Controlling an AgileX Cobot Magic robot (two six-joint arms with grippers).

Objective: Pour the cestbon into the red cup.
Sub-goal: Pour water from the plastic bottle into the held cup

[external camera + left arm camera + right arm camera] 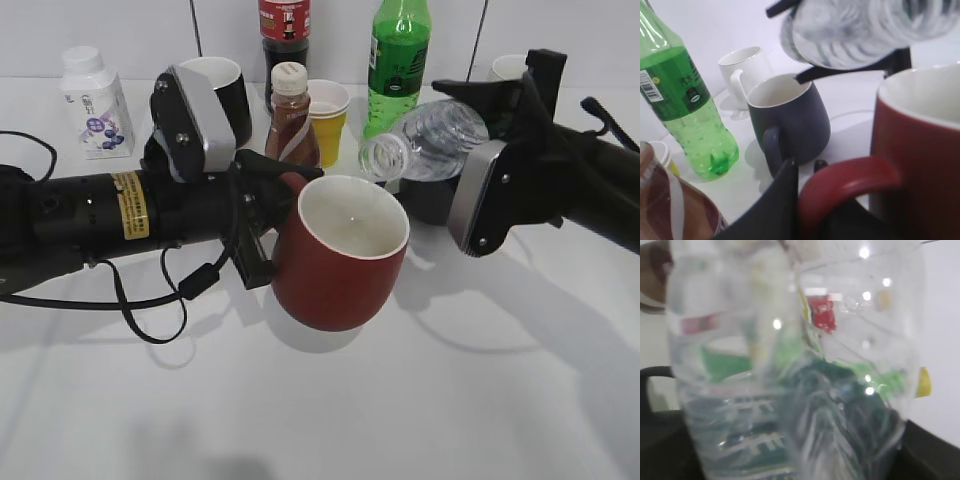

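Observation:
The red cup (340,262) has a white inside and is held off the table by my left gripper (262,222), shut on its loop handle (850,177). Its red wall fills the right of the left wrist view (920,170). The cestbon (428,140), a clear ribbed bottle without cap, lies tilted almost level in my right gripper (478,150), its open mouth (380,158) just above the cup's far right rim. It fills the right wrist view (790,370) and shows at the top of the left wrist view (860,30). No water stream is visible.
Behind stand a green soda bottle (398,62), a brown drink bottle (291,115), a yellow paper cup (329,120), a black mug (222,92), a white milk bottle (95,102) and a cola bottle (284,30). A dark grey mug (790,120) and white mug (746,72) stand near the cup.

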